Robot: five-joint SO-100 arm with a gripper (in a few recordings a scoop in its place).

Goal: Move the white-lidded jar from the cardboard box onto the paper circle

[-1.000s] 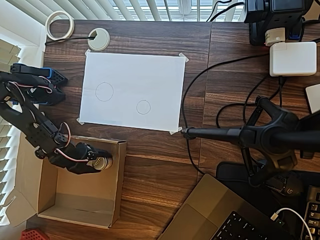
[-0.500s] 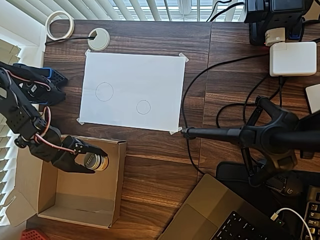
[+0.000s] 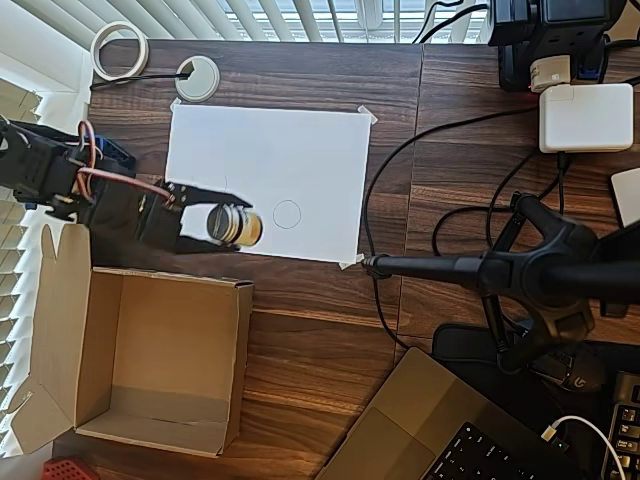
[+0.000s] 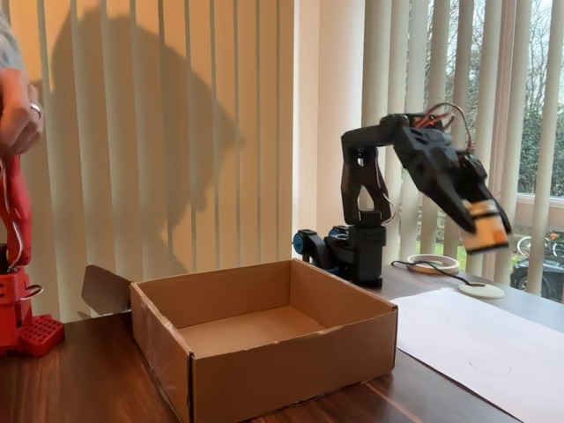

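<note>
Dark wood tabletop beneath a window with vertical blinds; a white taped sheet lies at its centre. My claw is closed on the white-lidded jar, fingers on either side of it, the jar tipped on its side in the overhead view. In the fixed view the jar hangs high in the air, well clear of the sheet below it. From overhead it sits over the lower part of the sheet, just left of the paper circle and apart from it. The larger drawn circle is hidden under my fingers. The cardboard box lies below the sheet's lower-left corner, its near rim close to the sheet's edge, its interior bare. Open sheet lies right of the circle up to the paper's edge; beyond that edge a black cable curves across the wood.
</note>
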